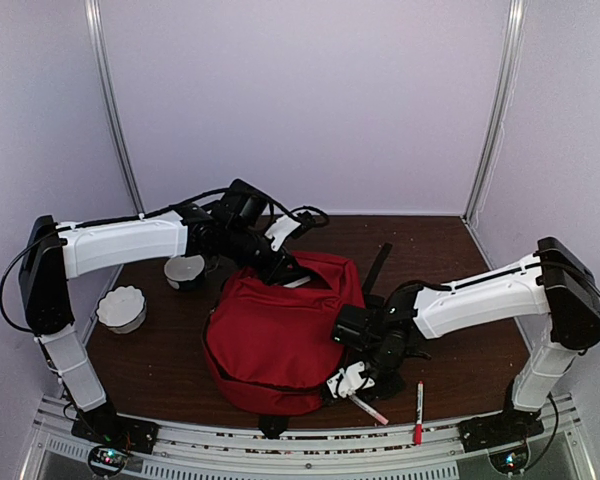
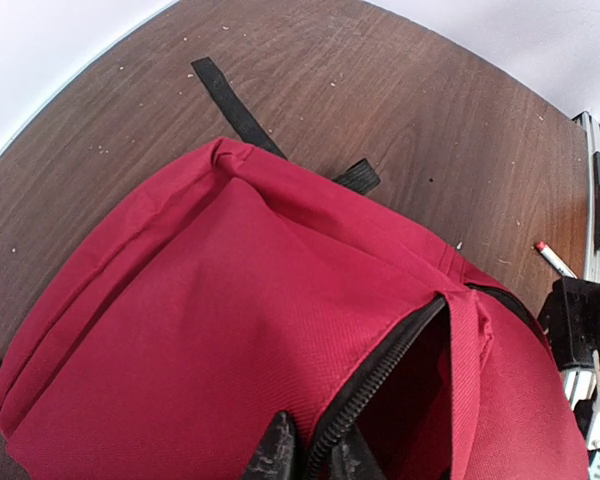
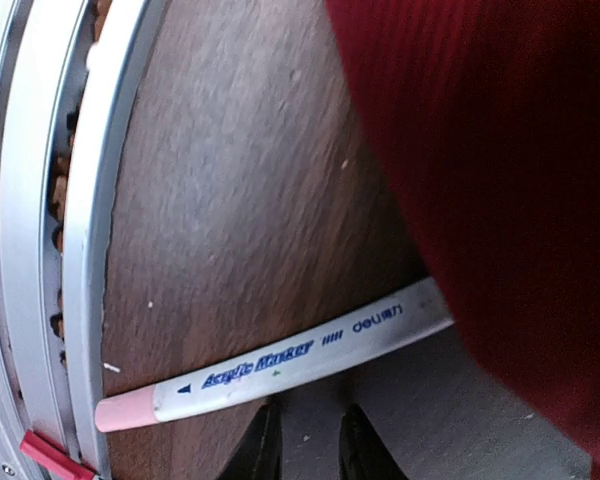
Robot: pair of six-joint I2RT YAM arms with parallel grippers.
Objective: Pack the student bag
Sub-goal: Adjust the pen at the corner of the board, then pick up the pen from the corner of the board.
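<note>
Right end effector (image 3: pixel 305 445) hangs low by the near edge of the desk (image 1: pixel 460 340), its fingers a narrow gap apart with nothing between them, tips just short of a white marker (image 3: pixel 280 365) that runs up to the student bag (image 1: pixel 280 330); a red pen (image 1: pixel 418 410) lies just to its right. Mid-desk the red bag lies flat, and at its far side the left end effector (image 2: pixel 315 455) is clamped on the black zipper trim (image 2: pixel 380 370) of the gaping mouth, with a white bowl (image 1: pixel 121 308) well apart at the left

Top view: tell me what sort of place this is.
Likely a robot lab booth: white walls enclose a brown table, metal posts frame it, with left arm and right arm bolted at its near edge.
</note>
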